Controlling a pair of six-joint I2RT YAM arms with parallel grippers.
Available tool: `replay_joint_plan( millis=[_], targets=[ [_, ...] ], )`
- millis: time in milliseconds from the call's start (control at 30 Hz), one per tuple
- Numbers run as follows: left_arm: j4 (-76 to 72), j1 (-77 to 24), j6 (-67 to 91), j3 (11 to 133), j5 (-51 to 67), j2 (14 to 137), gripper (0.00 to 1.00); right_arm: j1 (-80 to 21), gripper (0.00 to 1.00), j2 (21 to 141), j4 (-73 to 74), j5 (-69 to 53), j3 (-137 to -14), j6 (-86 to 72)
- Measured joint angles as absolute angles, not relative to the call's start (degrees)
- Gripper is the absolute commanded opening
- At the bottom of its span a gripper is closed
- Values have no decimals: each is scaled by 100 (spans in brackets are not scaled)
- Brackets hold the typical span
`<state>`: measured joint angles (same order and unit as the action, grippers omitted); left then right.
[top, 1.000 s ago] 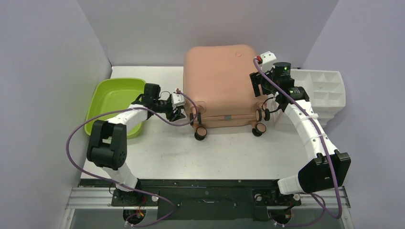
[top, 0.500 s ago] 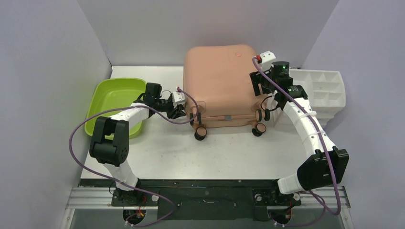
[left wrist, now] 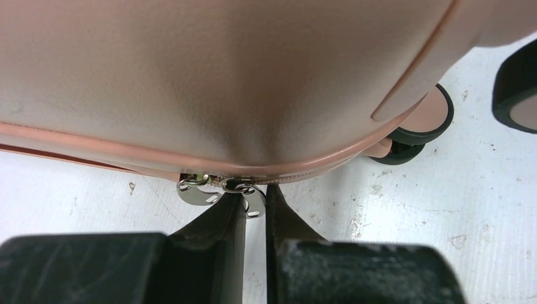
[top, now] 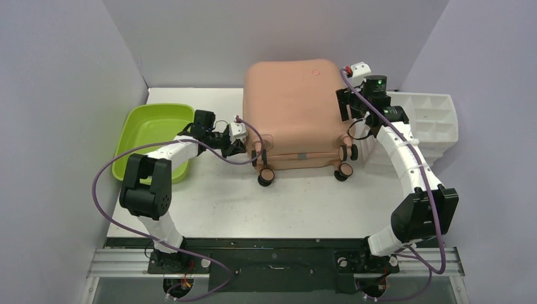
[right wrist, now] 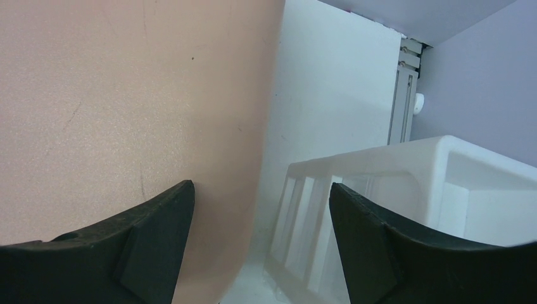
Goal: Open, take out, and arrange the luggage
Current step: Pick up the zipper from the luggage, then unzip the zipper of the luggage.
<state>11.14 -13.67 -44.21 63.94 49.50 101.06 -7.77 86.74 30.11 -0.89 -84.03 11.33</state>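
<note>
The salmon-pink luggage (top: 291, 114) lies closed on the table with its wheels (top: 266, 176) toward the near side. My left gripper (top: 244, 150) is at its left near corner. In the left wrist view that gripper (left wrist: 255, 190) is shut on a silver zipper pull (left wrist: 256, 206), which hangs from the zip seam between the fingers. A second pull (left wrist: 193, 193) hangs free just left of it. My right gripper (top: 347, 106) hovers open at the suitcase's right side; in the right wrist view it (right wrist: 261, 196) spans the gap between the shell (right wrist: 126, 95) and the organizer, holding nothing.
A lime-green tub (top: 152, 136) stands left of the suitcase, behind my left arm. A white drawer organizer (top: 430, 123) stands close by the suitcase's right side, also seen as the organizer (right wrist: 392, 190) in the right wrist view. Purple walls close in three sides.
My left gripper has closed from half open onto the zipper pull. My right arm has moved only slightly along the suitcase's right side, still open.
</note>
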Motion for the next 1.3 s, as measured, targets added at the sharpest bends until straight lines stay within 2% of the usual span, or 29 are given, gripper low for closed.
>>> replay_joint_plan(
  millis=[900, 1300],
  targets=[
    [1490, -1656, -5319, 5839, 4707, 9402, 0, -716, 72, 9177, 2985, -1258, -8772, 657],
    [980, -2257, -4353, 5109, 3774, 8600, 0, -714, 70, 9262, 2952, -1859, -8764, 440]
  ],
)
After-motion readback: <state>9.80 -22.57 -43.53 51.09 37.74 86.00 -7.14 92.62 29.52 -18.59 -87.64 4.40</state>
